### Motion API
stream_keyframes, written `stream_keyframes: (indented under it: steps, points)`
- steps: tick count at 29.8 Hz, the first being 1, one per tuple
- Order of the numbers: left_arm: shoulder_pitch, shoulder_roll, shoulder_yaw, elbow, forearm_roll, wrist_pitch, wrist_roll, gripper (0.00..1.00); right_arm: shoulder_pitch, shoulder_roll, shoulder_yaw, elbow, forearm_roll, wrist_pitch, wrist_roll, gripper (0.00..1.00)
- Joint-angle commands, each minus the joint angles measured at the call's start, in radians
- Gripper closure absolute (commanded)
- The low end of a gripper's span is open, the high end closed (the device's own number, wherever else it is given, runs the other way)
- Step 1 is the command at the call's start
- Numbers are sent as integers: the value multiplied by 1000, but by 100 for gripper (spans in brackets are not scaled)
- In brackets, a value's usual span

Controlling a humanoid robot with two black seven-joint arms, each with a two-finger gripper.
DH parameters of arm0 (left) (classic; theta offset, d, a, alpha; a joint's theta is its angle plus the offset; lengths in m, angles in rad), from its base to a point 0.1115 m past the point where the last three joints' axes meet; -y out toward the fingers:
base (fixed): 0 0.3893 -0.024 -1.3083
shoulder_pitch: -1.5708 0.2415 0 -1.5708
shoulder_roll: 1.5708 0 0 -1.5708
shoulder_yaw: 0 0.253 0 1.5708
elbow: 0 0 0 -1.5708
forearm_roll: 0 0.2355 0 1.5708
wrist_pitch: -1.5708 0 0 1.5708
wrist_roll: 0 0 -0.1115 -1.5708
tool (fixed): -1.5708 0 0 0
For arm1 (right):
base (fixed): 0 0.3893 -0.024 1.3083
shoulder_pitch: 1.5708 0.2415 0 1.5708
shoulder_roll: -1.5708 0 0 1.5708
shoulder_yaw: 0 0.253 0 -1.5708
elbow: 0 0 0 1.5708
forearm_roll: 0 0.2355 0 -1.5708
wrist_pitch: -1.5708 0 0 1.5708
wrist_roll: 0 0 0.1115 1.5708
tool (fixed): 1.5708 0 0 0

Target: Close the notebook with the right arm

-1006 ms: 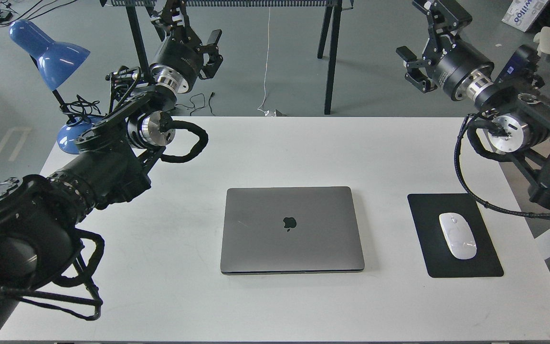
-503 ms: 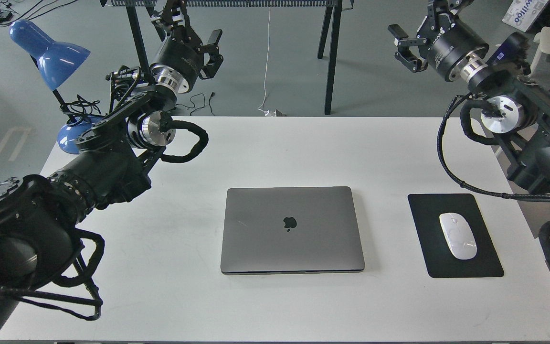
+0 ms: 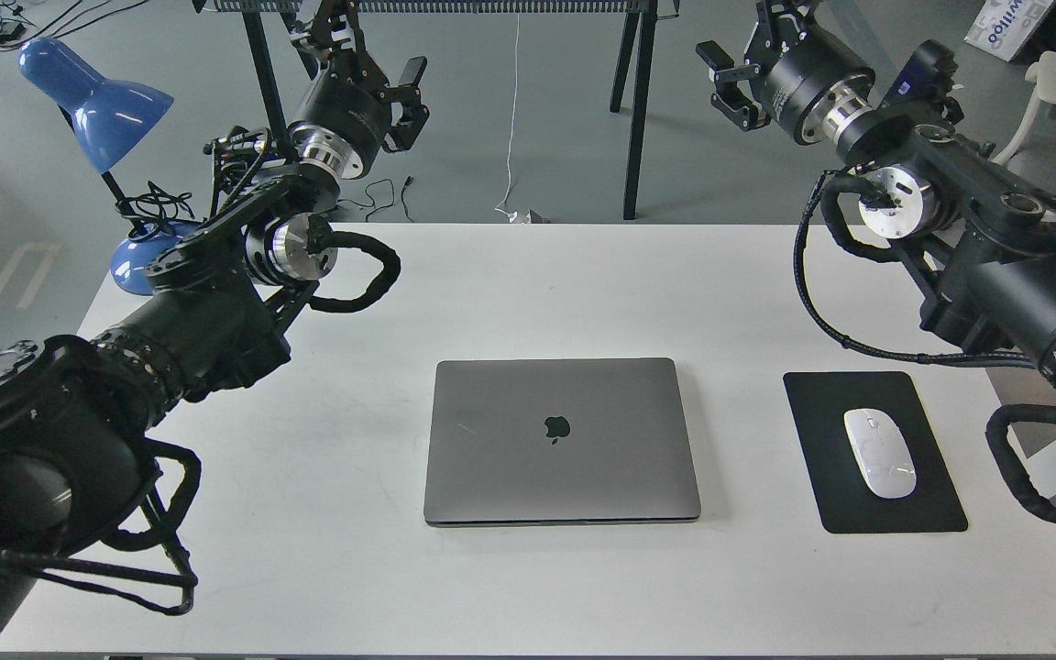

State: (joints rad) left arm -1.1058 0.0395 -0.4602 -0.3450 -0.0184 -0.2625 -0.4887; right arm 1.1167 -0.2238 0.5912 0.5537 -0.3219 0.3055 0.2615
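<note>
The notebook (image 3: 561, 441) lies flat on the white table (image 3: 528, 293) at its middle, lid down, with the dark apple logo facing up. My right arm (image 3: 959, 229) comes in from the right, with a blue module near the wrist. Its gripper (image 3: 726, 84) is open and empty, held high beyond the table's far edge, far from the notebook. My left gripper (image 3: 412, 96) is open and empty, raised beyond the far left of the table.
A black mousepad (image 3: 904, 509) with a white mouse (image 3: 878, 452) lies right of the notebook. A blue desk lamp (image 3: 93, 105) stands at the far left corner. Black table legs (image 3: 633, 110) stand on the floor behind the table.
My right arm has swung left and farther back, carrying its gripper from the far right toward the middle. The notebook, the mouse and the left arm have not moved.
</note>
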Motion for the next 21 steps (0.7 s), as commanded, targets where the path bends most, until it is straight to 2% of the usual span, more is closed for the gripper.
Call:
stream_keyframes:
  steps: [1, 9, 21]
  points:
    - [0, 0, 0, 0, 0, 0, 0, 0, -31, -5, 28, 61, 9, -5, 2, 0]
    - [0, 0, 0, 0, 0, 0, 0, 0, -93, 6, 189, 71, 93, -26, 4, 0]
    - [0, 0, 0, 0, 0, 0, 0, 0, -121, 40, 242, 68, 138, -78, 4, 0]
